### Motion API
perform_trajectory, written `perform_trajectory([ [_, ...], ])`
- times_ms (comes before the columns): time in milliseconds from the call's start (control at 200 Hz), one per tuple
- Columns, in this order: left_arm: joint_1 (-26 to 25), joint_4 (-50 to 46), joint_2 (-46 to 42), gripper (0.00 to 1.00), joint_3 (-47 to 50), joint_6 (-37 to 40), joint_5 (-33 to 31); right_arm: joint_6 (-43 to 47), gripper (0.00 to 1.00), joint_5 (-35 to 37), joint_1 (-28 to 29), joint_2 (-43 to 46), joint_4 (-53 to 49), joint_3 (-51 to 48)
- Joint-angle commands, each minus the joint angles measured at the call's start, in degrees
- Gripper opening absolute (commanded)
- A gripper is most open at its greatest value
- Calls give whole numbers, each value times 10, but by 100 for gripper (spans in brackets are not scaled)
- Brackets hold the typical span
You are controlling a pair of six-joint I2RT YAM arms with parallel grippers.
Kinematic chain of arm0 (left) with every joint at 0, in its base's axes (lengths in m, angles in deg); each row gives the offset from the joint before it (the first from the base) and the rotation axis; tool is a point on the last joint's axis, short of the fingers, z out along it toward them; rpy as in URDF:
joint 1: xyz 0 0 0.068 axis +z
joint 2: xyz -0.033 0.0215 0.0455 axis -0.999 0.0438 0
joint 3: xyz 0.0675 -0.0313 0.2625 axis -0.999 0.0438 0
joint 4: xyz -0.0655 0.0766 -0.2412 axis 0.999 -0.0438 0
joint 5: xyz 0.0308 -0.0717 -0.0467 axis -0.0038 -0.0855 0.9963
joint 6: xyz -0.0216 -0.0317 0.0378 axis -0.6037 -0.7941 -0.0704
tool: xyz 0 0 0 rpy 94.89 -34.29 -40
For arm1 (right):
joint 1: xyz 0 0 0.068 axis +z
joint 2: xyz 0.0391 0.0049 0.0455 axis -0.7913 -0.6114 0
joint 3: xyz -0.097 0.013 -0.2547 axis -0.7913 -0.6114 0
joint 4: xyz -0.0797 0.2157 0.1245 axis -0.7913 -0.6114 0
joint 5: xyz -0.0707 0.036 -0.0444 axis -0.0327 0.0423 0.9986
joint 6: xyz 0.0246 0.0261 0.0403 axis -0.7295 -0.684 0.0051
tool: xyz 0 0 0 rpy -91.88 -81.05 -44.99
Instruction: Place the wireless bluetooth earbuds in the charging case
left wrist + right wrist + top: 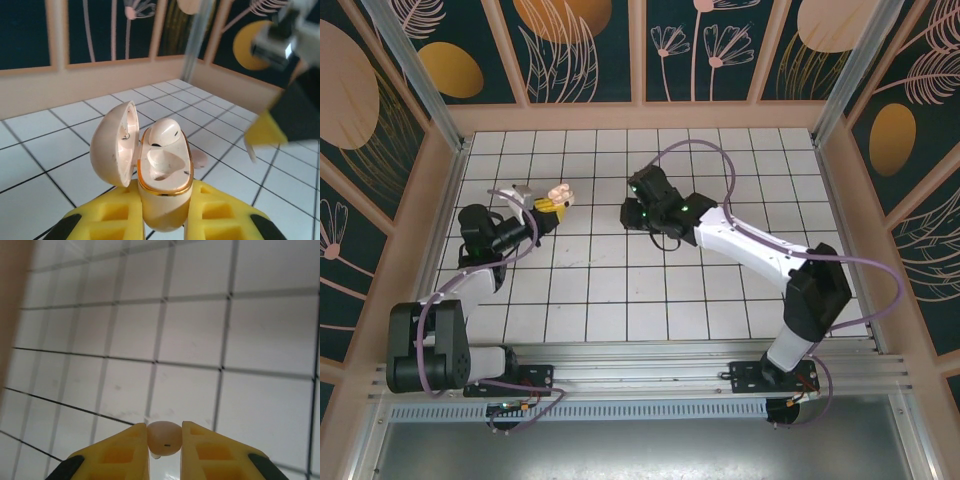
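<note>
- Already, the left pincer (165,207) is pinching the case (161,197) low down, with one yellow finger pressing on each side of it.
- The lid (117,145) is standing wide open, leaning off to the left of the case in the left wrist view.
- One earbud (162,132) is sitting in the far hole of the case, so half of the job is looking done.
- The near hole (167,167) is showing bare, with nothing lying in it.
- The right pincer (165,435) is squeezing the other earbud (164,438) between its two yellow tips, up above the tiled floor (250,340).
- That earbud is peeking out as a small round bump. Its stem is hiding, so which way it is pointing is not clear.
- From above, the two pincers are facing each other over the far middle of the floor. They are near each other but not touching, with bare tiles lying between them.
- A small pinkish thing (200,160) is showing just beside the case. It is too blurry to say what it is.
- What is left is probably this: the right pincer is going to have to carry its earbud across to the bare hole, line it up, and let go.
- The fit is looking tight, so the earbud could be tipping or slipping out if it is coming in crooked.
</note>
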Motion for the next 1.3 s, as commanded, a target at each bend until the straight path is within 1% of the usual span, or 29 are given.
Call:
perform_trajectory([
  [0,-11,-76,-15,1,-26,106,72,92,18,1,14,26,100,17],
  [100,-20,-124,-21,1,-37,155,86,128,17,-23,21,31,146,26],
  [130,-21,-132,-23,1,-39,165,89,135,18,-45,23,29,155,31],
  [185,-25,-142,-24,1,-43,179,93,148,18,-63,28,24,166,42],
  [380,-32,-181,-29,2,-53,228,93,178,17,-78,56,-6,177,74],
  [520,-32,-184,-28,2,-55,228,94,170,17,-93,67,-23,202,76],
  [706,-33,-184,-33,2,-56,222,95,165,17,-91,78,-45,200,79],
  [956,-33,-172,-36,1,-57,207,98,149,17,-54,77,-55,185,69],
  [1066,-33,-169,-38,1,-58,203,98,145,17,-50,76,-55,184,62],
  [1296,-34,-151,-40,1,-58,184,95,143,16,-72,78,-52,195,50],
])
